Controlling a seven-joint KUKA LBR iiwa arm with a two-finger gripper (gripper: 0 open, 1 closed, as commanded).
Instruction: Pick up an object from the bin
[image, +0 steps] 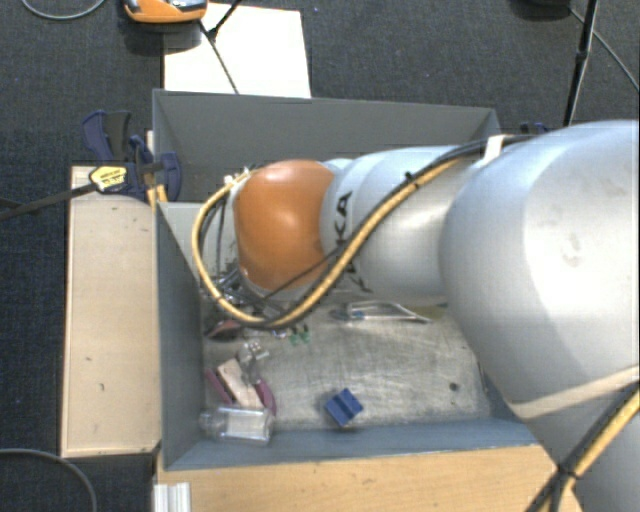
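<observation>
A dark part of my gripper (227, 293) shows under the arm's wrist, low over the bin's left side near the left wall. Just below it lies a small tool with maroon handles (246, 386) and a metal head. A clear plastic piece (236, 425) rests in the front left corner. A small blue block (342, 407) sits near the front wall, right of the tool. Two tiny green bits (298, 337) lie close under the wrist.
A clear, thin plastic thing (382, 314) lies on the bin floor under the arm, toward the middle. The arm covers the bin's back and right parts. Bare grey floor lies between the blue block and the arm.
</observation>
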